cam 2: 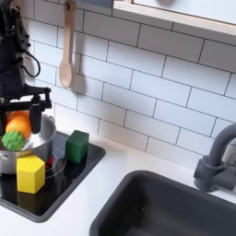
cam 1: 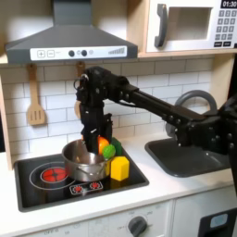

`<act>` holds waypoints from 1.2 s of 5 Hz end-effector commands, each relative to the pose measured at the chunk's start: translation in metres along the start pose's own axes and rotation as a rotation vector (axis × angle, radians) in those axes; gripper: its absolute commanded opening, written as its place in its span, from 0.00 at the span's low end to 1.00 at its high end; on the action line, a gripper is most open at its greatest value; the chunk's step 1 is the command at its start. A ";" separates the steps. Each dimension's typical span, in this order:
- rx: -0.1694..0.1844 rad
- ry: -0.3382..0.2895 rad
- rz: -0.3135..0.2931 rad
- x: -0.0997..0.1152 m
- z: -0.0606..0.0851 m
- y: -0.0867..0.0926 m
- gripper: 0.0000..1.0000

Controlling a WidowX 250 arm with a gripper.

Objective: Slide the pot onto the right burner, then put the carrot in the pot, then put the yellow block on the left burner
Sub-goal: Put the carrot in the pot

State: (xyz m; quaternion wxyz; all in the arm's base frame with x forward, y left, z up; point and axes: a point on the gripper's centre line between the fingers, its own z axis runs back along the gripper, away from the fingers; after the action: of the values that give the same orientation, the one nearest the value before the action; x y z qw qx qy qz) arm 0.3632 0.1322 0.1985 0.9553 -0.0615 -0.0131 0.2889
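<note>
The steel pot [cam 1: 83,163] [cam 2: 25,155] sits on the black cooktop [cam 1: 37,192], covering the right burner. The left burner [cam 1: 53,173] is bare, its red rings showing at the first exterior view's left. The orange carrot [cam 1: 103,145] [cam 2: 18,123] leans inside the pot, green cap [cam 2: 13,140] down by the rim. My gripper [cam 1: 93,135] [cam 2: 25,106] hangs right over the carrot, open, with a finger on either side of it. The yellow block [cam 1: 119,168] [cam 2: 30,173] rests on the cooktop against the pot's outer wall.
A small green block [cam 2: 76,146] stands on the cooktop beyond the pot. A wooden spoon [cam 1: 35,102] [cam 2: 65,55] hangs on the tiled wall. The dark sink [cam 1: 185,157] [cam 2: 166,205] and faucet [cam 2: 217,161] lie past the cooktop. A range hood [cam 1: 65,42] is overhead.
</note>
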 end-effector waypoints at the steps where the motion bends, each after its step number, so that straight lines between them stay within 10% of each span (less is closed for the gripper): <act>1: 0.013 0.012 0.008 0.003 -0.010 0.003 0.00; 4: 0.011 0.033 0.006 0.014 -0.019 0.002 0.00; 5: 0.012 0.036 0.013 0.013 -0.021 0.003 1.00; 6: 0.017 0.042 0.005 0.013 -0.024 0.002 1.00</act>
State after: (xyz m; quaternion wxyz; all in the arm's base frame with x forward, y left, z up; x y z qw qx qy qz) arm 0.3762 0.1392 0.1763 0.9550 -0.0611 0.0046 0.2902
